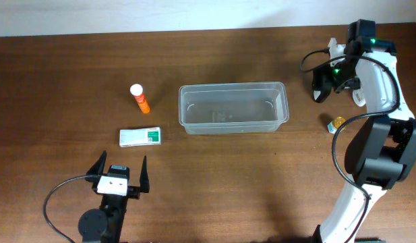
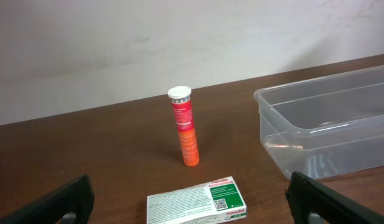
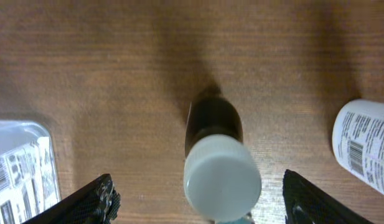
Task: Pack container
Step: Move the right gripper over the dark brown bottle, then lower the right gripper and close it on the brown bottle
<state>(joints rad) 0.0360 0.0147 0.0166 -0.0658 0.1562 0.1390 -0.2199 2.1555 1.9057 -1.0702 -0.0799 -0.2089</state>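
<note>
The container [image 1: 233, 108], a clear rectangular tub, stands empty at the table's middle; its near wall [image 2: 328, 124] shows in the left wrist view and a corner [image 3: 20, 165] in the right wrist view. My right gripper [image 1: 323, 84] hangs to its right. In the right wrist view it [image 3: 198, 199] is open, with a dark bottle with a white cap [image 3: 221, 168] upright between its fingers and a gap on each side. My left gripper [image 1: 120, 174] is open near the front edge, facing a white and green box [image 1: 141, 137]. Nothing is between its fingers [image 2: 61, 199].
An orange tube with a white cap [image 1: 139, 98] stands left of the container. A small yellow-capped bottle [image 1: 337, 123] sits at the right. A white labelled bottle [image 3: 366, 149] lies right of the dark one. The right arm's elbow reaches the right edge.
</note>
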